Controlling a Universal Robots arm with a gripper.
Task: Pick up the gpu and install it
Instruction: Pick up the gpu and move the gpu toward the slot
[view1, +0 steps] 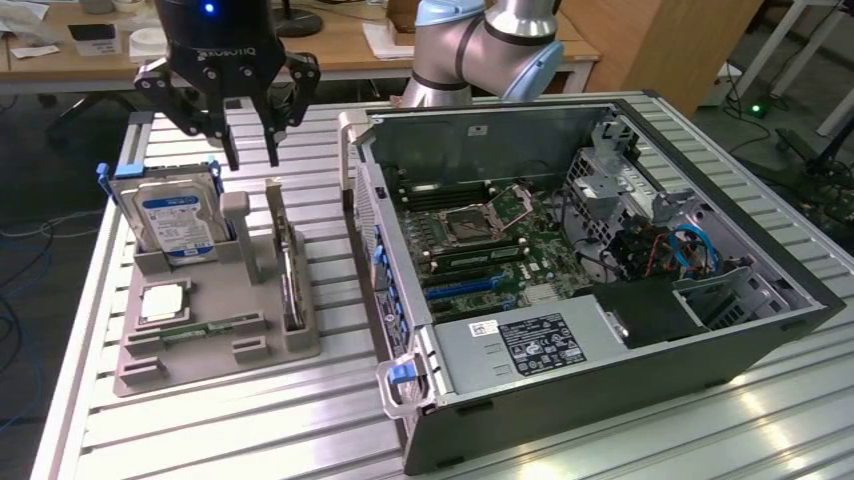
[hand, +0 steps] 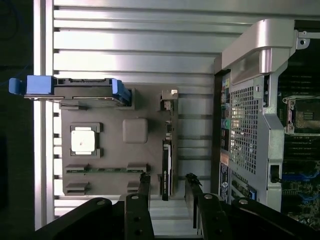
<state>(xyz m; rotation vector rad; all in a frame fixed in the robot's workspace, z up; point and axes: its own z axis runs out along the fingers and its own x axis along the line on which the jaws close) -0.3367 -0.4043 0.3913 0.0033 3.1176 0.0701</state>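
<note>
Now: gripper (view1: 251, 158) wide open, empty, above gpu (view1: 287, 285) at its six o'clock. Likely light, stiff, fragile; pinch the thin board's top edge.

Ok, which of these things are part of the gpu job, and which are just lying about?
Job: gpu, standing in the grey holder; open gripper above it; open computer case.
Lying about: hard drive, processor chip, memory stick.

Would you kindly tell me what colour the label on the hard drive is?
Mostly blue. The hard drive's label shows best in the exterior view.
</note>
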